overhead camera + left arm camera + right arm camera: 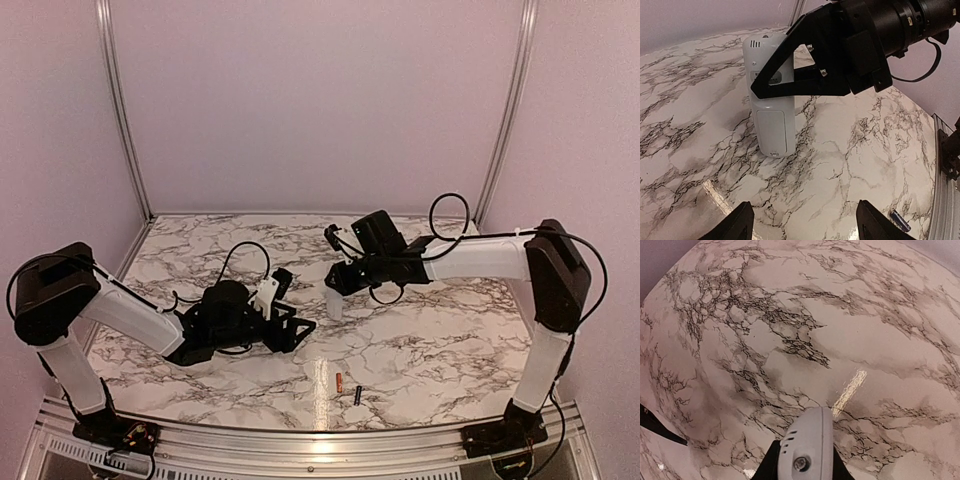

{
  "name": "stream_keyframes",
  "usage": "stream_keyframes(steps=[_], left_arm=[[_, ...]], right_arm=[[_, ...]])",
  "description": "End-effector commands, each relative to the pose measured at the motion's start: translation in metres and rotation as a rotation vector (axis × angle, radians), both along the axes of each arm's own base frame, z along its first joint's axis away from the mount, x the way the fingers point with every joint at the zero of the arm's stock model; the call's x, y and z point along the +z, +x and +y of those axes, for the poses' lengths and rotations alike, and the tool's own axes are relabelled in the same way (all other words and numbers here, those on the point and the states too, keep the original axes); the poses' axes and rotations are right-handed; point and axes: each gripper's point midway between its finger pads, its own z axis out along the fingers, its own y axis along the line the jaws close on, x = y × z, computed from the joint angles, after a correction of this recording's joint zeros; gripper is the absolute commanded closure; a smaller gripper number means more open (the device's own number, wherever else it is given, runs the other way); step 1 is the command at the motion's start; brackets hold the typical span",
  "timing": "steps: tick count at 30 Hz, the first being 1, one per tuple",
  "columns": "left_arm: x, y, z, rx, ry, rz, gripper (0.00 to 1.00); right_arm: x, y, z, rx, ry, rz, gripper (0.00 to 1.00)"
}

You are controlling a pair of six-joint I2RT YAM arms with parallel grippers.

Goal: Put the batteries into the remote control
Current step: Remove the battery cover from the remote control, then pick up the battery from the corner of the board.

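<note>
The white remote control [333, 305] is held upright above the marble table, its lower end off the surface. My right gripper [338, 283] is shut on its upper part. In the right wrist view the remote's rounded end [807, 450] sits between the black fingers [771, 465]. In the left wrist view the remote's back [771, 115], with a rectangular panel, faces me. My left gripper [300, 335] is open and empty, left of the remote and apart from it; its fingertips [735, 222] show at the bottom. The orange-copper battery [338, 382] and the black battery [357, 394] lie near the front edge.
The marble table [440, 340] ends at a metal rail [300, 440] in front, with pale walls at the back and sides. One battery [900, 220] shows at the lower right of the left wrist view, beside the table's metal edge [940, 165].
</note>
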Motion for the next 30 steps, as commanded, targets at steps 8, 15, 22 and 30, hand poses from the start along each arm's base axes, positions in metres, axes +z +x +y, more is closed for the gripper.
stream_keyframes(steps=[8, 15, 22, 30], left_arm=[[0.003, 0.006, 0.005, -0.009, -0.089, 0.012, 0.21], [-0.003, 0.007, 0.011, 0.006, -0.061, 0.009, 0.18], [0.006, 0.006, 0.022, 0.018, -0.012, -0.038, 0.18], [0.024, -0.004, 0.032, 0.015, 0.063, -0.072, 0.24]], right_arm=[[0.004, -0.010, 0.013, -0.031, -0.376, -0.317, 1.00], [0.021, -0.011, 0.013, -0.040, -0.344, -0.324, 1.00], [0.071, 0.003, -0.027, -0.057, 0.008, -0.163, 1.00], [0.097, -0.027, -0.063, 0.025, 0.257, -0.054, 1.00]])
